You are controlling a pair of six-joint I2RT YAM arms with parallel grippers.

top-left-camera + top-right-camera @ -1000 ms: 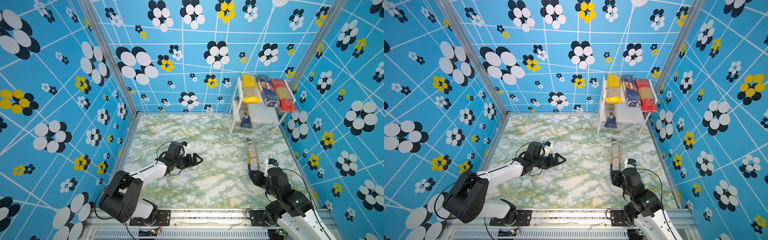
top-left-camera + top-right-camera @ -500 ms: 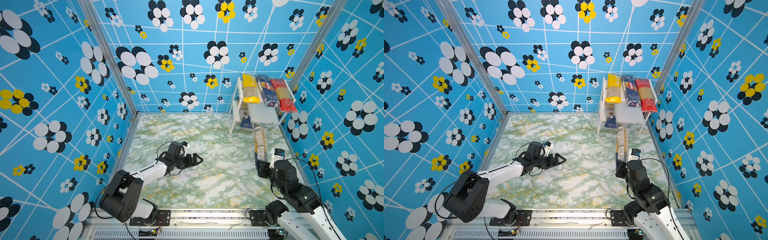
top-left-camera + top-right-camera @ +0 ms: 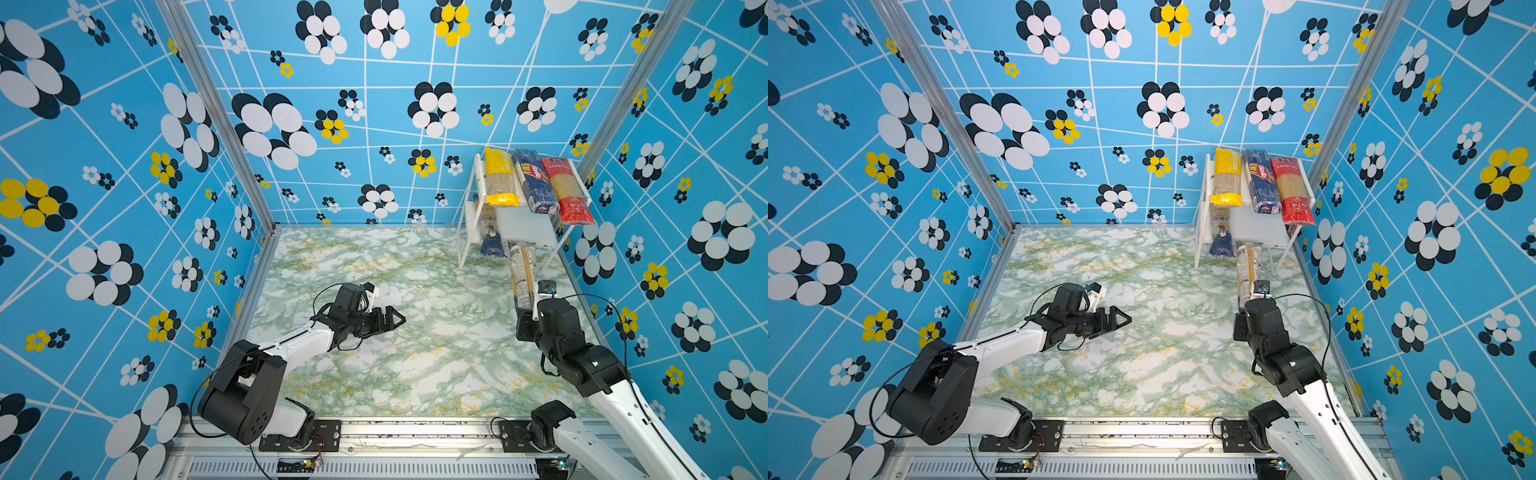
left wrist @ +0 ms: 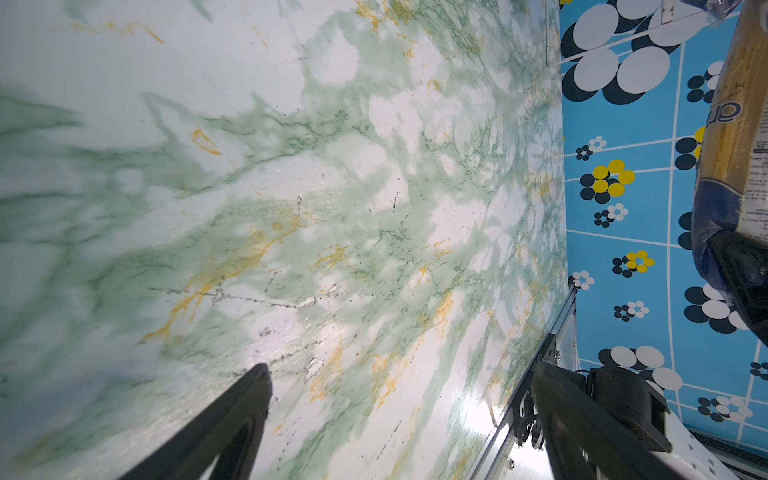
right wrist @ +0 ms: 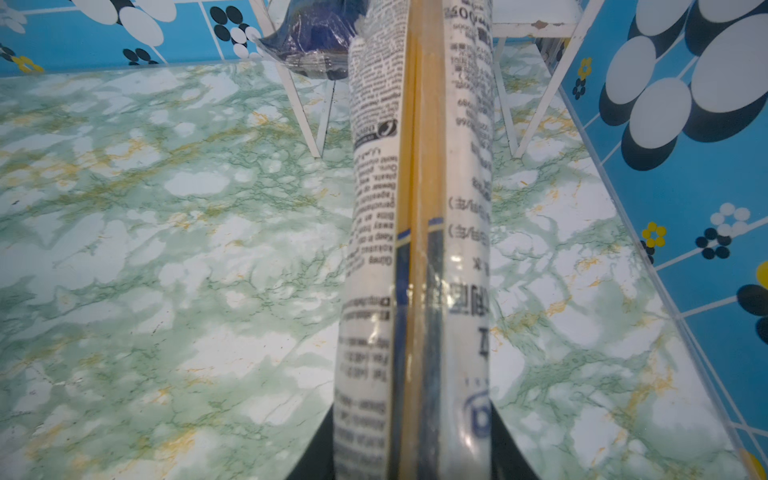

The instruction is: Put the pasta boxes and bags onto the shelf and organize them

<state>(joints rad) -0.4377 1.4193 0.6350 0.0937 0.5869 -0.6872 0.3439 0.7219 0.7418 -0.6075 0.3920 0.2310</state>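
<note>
The white shelf (image 3: 530, 227) (image 3: 1264, 229) stands in the back right corner. Its top board carries a yellow pack (image 3: 500, 178), a dark blue Barilla pack (image 3: 534, 183) and a red pack (image 3: 567, 193), side by side. A clear pack with a dark-blue end (image 3: 490, 239) lies on the lower board. My right gripper (image 3: 524, 309) (image 5: 411, 440) is shut on the near end of another clear spaghetti pack (image 3: 522, 270) (image 5: 419, 208); it points at the shelf, far end at the lower board's front edge. My left gripper (image 3: 395, 322) (image 4: 399, 370) is open and empty over mid-table.
The marble-patterned table (image 3: 415, 365) is walled by blue flowered panels on three sides. The right wall (image 3: 623, 291) runs close beside my right arm and the shelf. A metal rail (image 3: 395, 428) lines the front edge.
My right arm has carried the clear pack away from the front and rightward, up to the shelf's lower board. The left arm has not moved.
</note>
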